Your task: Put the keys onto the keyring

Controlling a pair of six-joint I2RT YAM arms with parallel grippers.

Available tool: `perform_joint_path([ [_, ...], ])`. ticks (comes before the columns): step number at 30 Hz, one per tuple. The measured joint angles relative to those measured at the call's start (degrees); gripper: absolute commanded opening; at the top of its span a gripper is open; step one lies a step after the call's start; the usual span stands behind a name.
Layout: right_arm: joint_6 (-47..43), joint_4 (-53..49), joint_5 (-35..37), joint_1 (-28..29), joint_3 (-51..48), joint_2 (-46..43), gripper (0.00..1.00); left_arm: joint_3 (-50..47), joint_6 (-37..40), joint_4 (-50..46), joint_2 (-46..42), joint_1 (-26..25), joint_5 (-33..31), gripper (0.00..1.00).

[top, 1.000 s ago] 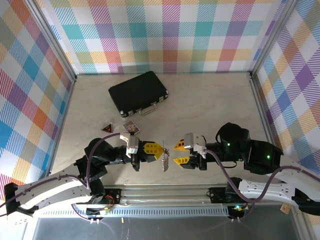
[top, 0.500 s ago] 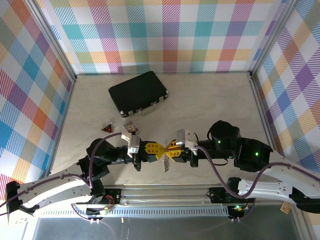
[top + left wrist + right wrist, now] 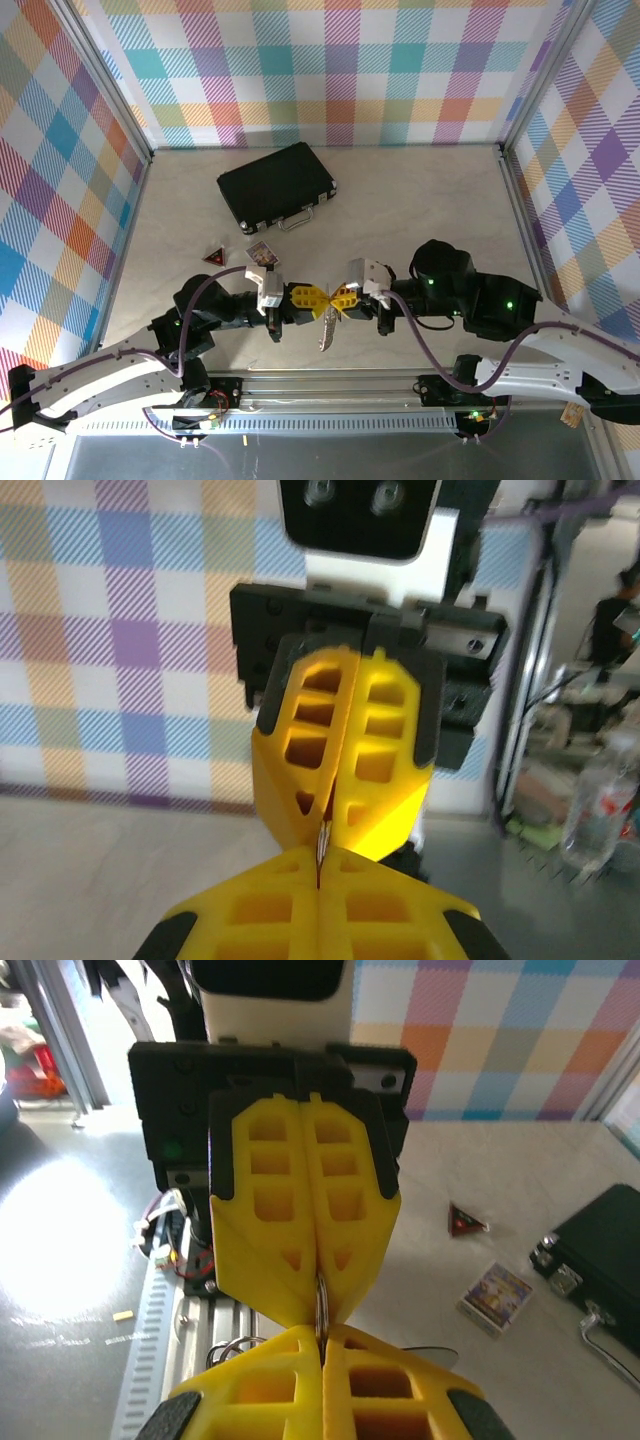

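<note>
The left gripper (image 3: 316, 300) and right gripper (image 3: 340, 298) meet tip to tip near the front of the table (image 3: 440, 210), both pinched tight on the keyring (image 3: 320, 1305). Nothing could pass between them, and a key (image 3: 326, 332) hangs just under that spot. A small card box (image 3: 261, 253) and a red triangle (image 3: 213, 257) lie just behind the left arm, and the black case (image 3: 277, 185) sits farther back, but the right half of the table is bare and open to move in.

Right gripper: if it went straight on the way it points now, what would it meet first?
The left gripper, facing the right gripper tip to tip. Both look shut on the keyring between them, with a key hanging below.
</note>
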Motion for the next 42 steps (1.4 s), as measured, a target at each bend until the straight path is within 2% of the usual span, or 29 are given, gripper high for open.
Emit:
perform_joint_path([
  [3, -1.88, -4.13, 1.16, 0.00, 3.26, 2.49, 0.00, 5.27, 4.15, -10.23, 1.11, 0.00, -2.34, 0.16],
  [7, -4.17, -9.60, 2.49, -0.33, 7.15, 5.33, 0.00, 12.39, 8.74, -21.81, 4.48, 0.02, -3.89, 0.17],
  [10, -5.29, -12.79, 3.41, -0.37, 8.41, 7.06, 0.00, 14.43, 10.62, -26.86, 6.05, 0.00, -4.09, 0.06],
  [14, -6.16, -15.82, 3.56, -0.48, 8.63, 8.72, 0.00, 14.60, 12.24, -30.53, 6.88, 0.00, -4.02, 0.00],
  [24, -6.23, -15.72, 3.50, -0.46, 8.66, 8.28, 0.00, 13.84, 11.87, -29.07, 6.29, -0.04, -3.65, 0.00],
  [30, -5.14, -10.58, 3.23, -0.24, 7.02, 5.66, 0.16, 10.73, 10.01, -22.27, 3.13, -0.09, -3.58, 0.00],
  [42, -2.16, -6.36, -0.17, -0.20, 5.27, 1.81, 0.28, 3.41, 3.96, -8.48, 0.44, -0.09, -0.83, 0.00],
])
